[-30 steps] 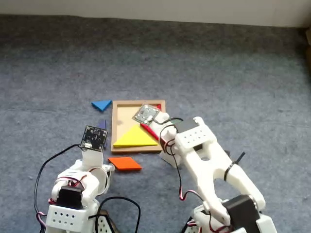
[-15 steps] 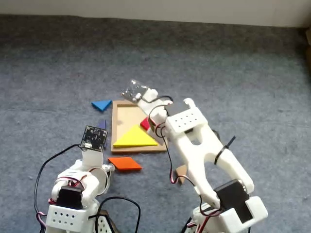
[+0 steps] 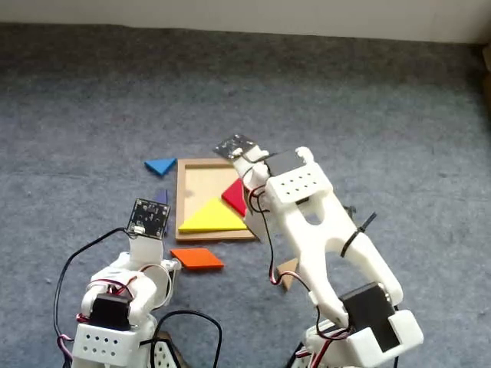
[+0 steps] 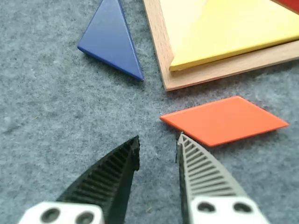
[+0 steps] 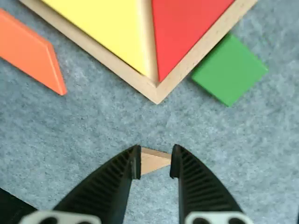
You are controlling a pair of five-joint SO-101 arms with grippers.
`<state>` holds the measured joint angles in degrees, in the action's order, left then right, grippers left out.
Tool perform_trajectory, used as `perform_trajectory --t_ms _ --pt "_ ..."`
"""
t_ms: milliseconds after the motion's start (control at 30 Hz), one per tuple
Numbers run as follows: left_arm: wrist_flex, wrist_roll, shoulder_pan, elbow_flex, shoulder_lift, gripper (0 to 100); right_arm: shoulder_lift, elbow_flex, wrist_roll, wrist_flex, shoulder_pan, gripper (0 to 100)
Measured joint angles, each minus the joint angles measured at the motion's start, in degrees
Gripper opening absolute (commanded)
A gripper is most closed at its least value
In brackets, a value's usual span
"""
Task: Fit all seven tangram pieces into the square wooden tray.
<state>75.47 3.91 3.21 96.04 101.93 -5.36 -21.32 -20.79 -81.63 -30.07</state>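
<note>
Lying on the grey carpet (image 3: 360, 107), the tray (image 3: 197, 182) holds two pieces: a yellow triangle (image 3: 213, 218) along its near edge and a red triangle (image 3: 235, 197) against its right side, with a thin strip of bare wood between them. The other pieces sit outside. A blue triangle (image 3: 160, 165) is just off the far-left corner, a dark blue triangle (image 4: 112, 39) lies just left of the tray, and an orange piece (image 3: 197, 258) lies near of its near edge, apart from it. A green square (image 5: 229, 69) sits just beside the right rim, by the near-right corner. A tan triangle (image 3: 288, 270) lies on the carpet near-right of the tray, partly under the right arm (image 3: 322, 222). The right gripper (image 5: 154, 149) is parted by a narrow gap and grips nothing; the tan triangle shows through that gap, below the tips. The left gripper (image 4: 158, 138) is likewise a little open and empty, over bare carpet, one fingertip (image 4: 183, 140) just beside the orange piece's left corner.
</note>
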Motion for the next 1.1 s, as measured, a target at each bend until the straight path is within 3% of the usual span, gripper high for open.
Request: perform_trajectory --t_ms 333,733,833,1033,1100 --pt "0.0 0.0 0.0 0.0 0.0 15 -16.4 -18.5 8.4 6.4 3.8 9.1" --pt "0.0 0.0 0.0 0.0 0.0 15 -23.6 -40.9 40.5 30.5 4.2 9.2" --pt "0.0 0.0 0.0 0.0 0.0 15 -23.9 -41.4 44.1 31.2 4.2 9.7" --pt "0.0 0.0 0.0 0.0 0.0 15 -23.9 -40.6 51.6 26.2 4.2 26.2" --pt "0.0 0.0 0.0 0.0 0.0 15 -23.9 -39.0 53.2 22.9 4.4 27.1"
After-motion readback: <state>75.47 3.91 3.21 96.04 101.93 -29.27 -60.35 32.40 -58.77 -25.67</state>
